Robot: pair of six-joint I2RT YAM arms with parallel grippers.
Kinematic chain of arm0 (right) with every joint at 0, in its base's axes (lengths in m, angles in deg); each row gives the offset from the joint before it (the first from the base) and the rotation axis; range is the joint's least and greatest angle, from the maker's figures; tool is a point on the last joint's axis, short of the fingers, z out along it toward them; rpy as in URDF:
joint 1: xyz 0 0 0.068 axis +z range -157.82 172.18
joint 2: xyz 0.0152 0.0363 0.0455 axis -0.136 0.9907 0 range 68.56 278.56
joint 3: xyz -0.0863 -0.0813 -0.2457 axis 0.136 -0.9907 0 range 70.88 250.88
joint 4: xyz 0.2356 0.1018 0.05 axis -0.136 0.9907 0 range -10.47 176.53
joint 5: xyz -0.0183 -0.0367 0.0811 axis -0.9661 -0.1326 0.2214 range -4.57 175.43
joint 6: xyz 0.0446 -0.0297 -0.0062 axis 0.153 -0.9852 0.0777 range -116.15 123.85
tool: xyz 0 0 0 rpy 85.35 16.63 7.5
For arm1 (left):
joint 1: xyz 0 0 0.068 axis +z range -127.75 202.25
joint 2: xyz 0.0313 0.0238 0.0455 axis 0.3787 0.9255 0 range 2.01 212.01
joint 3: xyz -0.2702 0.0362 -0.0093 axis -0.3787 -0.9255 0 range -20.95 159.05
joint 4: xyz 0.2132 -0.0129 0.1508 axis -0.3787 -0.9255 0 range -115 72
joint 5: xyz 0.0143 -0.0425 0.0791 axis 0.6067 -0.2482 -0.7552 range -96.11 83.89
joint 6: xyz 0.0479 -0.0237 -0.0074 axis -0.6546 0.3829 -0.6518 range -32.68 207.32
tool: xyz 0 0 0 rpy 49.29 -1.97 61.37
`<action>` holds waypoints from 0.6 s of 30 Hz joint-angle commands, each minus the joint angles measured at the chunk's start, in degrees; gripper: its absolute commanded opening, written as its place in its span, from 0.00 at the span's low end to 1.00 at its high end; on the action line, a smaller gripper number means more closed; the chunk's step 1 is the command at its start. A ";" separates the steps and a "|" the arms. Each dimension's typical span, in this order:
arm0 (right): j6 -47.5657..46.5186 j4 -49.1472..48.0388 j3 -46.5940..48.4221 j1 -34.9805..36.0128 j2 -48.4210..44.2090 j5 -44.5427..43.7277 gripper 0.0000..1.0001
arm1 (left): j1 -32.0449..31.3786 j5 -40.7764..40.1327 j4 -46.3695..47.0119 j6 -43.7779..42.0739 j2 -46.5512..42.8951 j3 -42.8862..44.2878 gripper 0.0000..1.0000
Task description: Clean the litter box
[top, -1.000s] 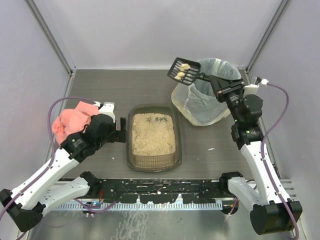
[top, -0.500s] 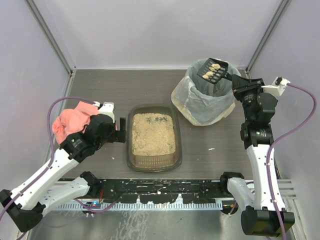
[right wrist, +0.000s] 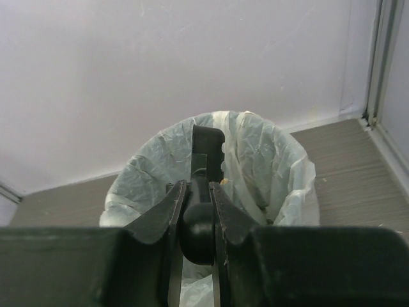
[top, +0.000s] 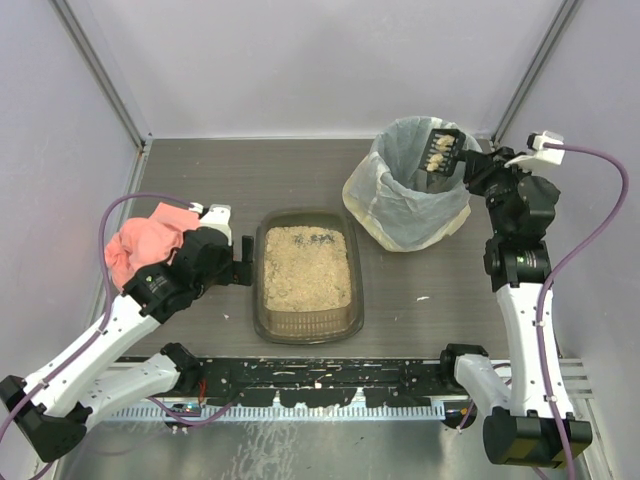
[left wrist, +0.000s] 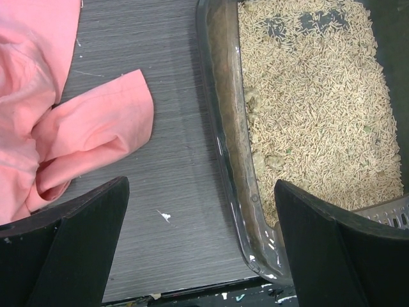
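Note:
The litter box (top: pixel 258 300) is a dark brown translucent tray of tan granules at the table's middle; its left wall shows in the left wrist view (left wrist: pixel 220 128). My left gripper (top: pixel 243 262) is open and hovers just left of the box. My right gripper (top: pixel 472 166) is shut on the handle of a black slotted scoop (top: pixel 440 150), turned on edge over the bag-lined bin (top: pixel 400 205), pale clumps still on it. In the right wrist view the scoop (right wrist: pixel 206 153) points into the bin (right wrist: pixel 268 160).
A pink cloth (top: pixel 140 242) lies at the left, beside my left arm, and fills the left of the left wrist view (left wrist: pixel 57 115). Metal frame posts stand at the back corners. A black rail (top: pixel 320 380) runs along the near edge.
My right gripper has carried the scoop rightward from beside the bin to over it and rolled it on edge. The left arm has not moved.

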 commanded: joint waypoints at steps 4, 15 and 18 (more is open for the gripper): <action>-18.02 -0.57 5.24 -0.12 1.60 6.85 0.01 | 0.26 0.62 0.91 -0.68 0.10 2.42 0.98; -25.82 1.59 8.06 -0.12 4.72 11.85 0.01 | 0.28 0.78 0.66 -0.69 0.61 2.43 0.98; -25.66 1.18 8.00 -0.12 4.43 11.47 0.01 | 0.28 0.73 0.67 -0.69 0.61 2.37 0.98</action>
